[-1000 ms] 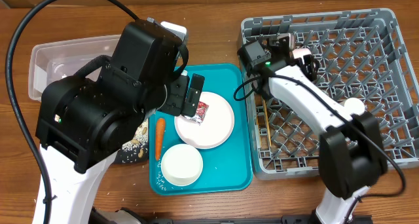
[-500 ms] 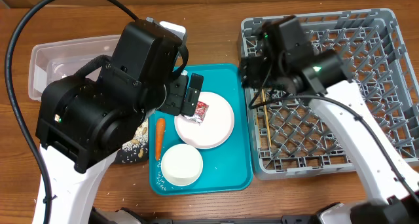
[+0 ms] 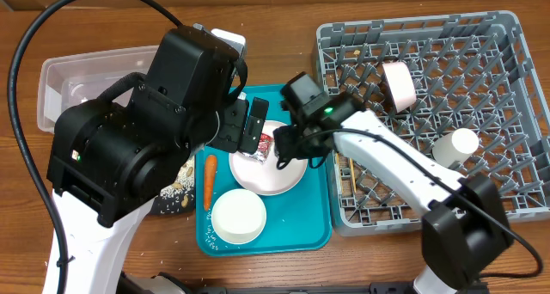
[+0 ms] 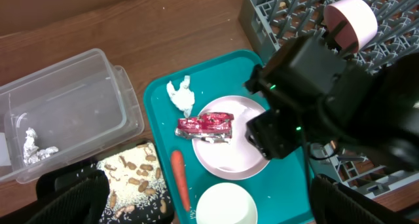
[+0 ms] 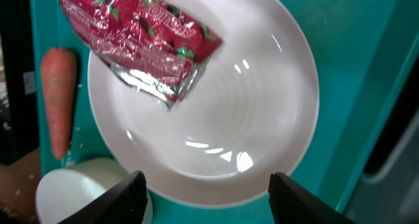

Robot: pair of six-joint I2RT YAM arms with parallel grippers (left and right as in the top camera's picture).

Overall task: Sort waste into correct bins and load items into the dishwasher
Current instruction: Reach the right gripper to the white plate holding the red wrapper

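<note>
On the teal tray lies a white plate with a red shiny wrapper on its left part. An orange carrot and a white bowl lie beside it, and crumpled tissue sits at the tray's far corner. My right gripper hovers open over the plate's right part, holding nothing. My left gripper stands wide open above the tray. The grey dish rack holds a pink cup and a white cup.
A clear tub at the left holds a scrap of foil. A black tray with rice and peanuts sits left of the teal tray, partly under my left arm. Wooden sticks lie at the rack's left edge.
My right arm has swung left from the rack to over the plate, and its jaws have narrowed. The pink cup stays in the rack. The left arm has not moved.
</note>
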